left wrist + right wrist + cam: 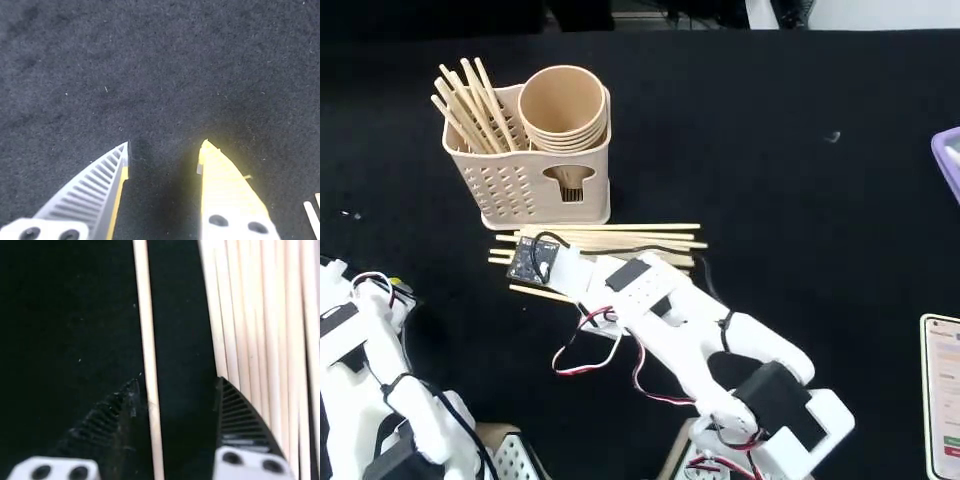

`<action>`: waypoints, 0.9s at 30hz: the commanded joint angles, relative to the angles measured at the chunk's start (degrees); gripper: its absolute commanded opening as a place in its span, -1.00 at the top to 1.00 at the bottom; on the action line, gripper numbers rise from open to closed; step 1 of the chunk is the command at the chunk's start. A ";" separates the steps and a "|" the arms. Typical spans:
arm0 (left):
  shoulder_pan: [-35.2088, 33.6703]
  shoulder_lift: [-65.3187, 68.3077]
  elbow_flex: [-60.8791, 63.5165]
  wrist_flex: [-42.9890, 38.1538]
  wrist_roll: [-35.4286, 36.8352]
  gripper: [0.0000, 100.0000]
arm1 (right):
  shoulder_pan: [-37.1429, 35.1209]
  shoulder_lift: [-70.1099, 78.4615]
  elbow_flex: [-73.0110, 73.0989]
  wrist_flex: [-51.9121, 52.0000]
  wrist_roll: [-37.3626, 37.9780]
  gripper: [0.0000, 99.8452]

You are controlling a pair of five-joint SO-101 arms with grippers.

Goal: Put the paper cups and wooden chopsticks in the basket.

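A beige perforated basket (520, 185) stands at the back left, with a stack of paper cups (563, 105) in one side and several wooden chopsticks (470, 100) upright in the other. More loose chopsticks (620, 238) lie flat on the black cloth just in front of it. My right gripper (177, 381) is open low over them. A single chopstick (145, 330) runs between its fingers, close to one of them, and the bundle (265, 315) lies past the other finger. My left gripper (165, 144) is open over bare cloth with nothing between its fingers.
The right arm (680, 320) stretches from the front centre toward the basket, trailing red and black wires (590, 350). The left arm (360, 350) sits at the front left corner. A purple object (948, 160) and a phone (942, 395) lie at the right edge.
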 commanded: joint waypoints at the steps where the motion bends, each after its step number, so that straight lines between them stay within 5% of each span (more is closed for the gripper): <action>1: 0.40 -1.41 -2.68 -0.62 0.00 0.55 | -0.70 -2.77 -0.04 -3.25 -0.79 0.49; 11: 0.31 -1.41 -2.68 -0.62 0.00 0.55 | 0.09 -6.37 -1.19 1.23 -0.88 0.49; 20: 0.48 -1.41 -2.68 -0.62 0.00 0.55 | 19.34 -16.84 1.27 0.88 -1.32 0.49; 27: 0.31 -1.32 -2.59 -0.62 0.00 0.55 | 20.13 -9.98 2.24 -4.13 2.90 0.49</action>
